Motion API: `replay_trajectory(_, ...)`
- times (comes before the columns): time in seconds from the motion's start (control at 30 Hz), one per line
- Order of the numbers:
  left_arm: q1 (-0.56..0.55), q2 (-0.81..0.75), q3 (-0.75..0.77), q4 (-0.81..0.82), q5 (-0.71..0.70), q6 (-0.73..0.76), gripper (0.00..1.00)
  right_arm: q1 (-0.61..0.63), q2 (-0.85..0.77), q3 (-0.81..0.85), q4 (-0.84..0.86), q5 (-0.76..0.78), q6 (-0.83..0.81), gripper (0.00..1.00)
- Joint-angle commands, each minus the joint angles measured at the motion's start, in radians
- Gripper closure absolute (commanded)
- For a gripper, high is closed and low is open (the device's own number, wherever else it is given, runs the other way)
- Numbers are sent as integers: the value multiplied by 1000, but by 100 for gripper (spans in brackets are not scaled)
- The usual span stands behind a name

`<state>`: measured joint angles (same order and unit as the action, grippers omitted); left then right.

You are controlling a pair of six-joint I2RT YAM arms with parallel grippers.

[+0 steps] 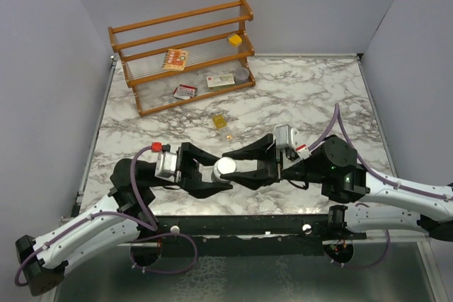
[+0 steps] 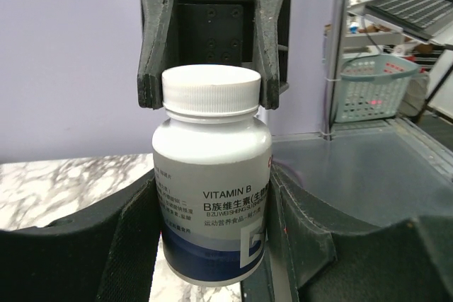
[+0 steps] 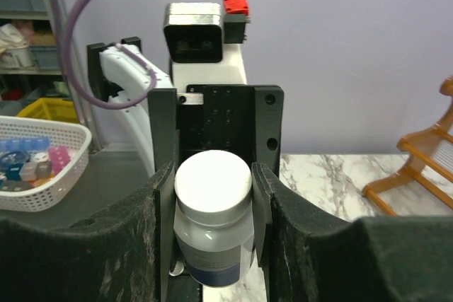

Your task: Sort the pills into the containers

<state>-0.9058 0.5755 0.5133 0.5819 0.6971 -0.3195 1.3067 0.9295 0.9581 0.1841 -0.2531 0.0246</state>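
Lying near the middle of the marbled table [image 1: 311, 90]: a small yellow object [image 1: 221, 122]. Standing at the far left corner: a wooden shelf [image 1: 180, 16], holding printed boxes [image 1: 220, 80], a grey tin [image 1: 243, 73], a yellow cube [image 1: 235, 39].

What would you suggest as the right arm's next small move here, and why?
Probably rotate the right pincer to unscrew the white cap: it clamps the cap from both sides, the left pincer holds the bottle by its body, and the cap is on.
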Motion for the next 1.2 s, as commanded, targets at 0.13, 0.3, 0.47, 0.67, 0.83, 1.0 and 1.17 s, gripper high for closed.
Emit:
replay_trajectory(0.13, 6, -18, 44, -30, -344, 110, 100, 6, 37, -5, -76, 164, -16, 97)
replay_trajectory(0.3, 7, 23, 67, -28, -433, 163, 100, 7, 77, -10, -58, 252, -30, 99)
replay_trajectory(0.47, 7, 37, 82, -16, -549, 212, 100, 7, 126, -1, -57, 330, -54, 99)
replay_trajectory(0.67, 7, 48, 97, -13, -651, 259, 100, 6, 176, 5, -51, 429, -80, 99)
replay_trajectory(0.83, 7, 38, 94, -15, -722, 304, 100, 6, 200, 6, -71, 501, -92, 99)
replay_trajectory(1.0, 7, 31, 101, -28, -803, 362, 100, 6, 215, 2, -88, 563, -106, 99)
replay_trajectory(1.17, 7, 55, 112, -36, -889, 419, 100, 6, 234, -1, -86, 624, -118, 99)
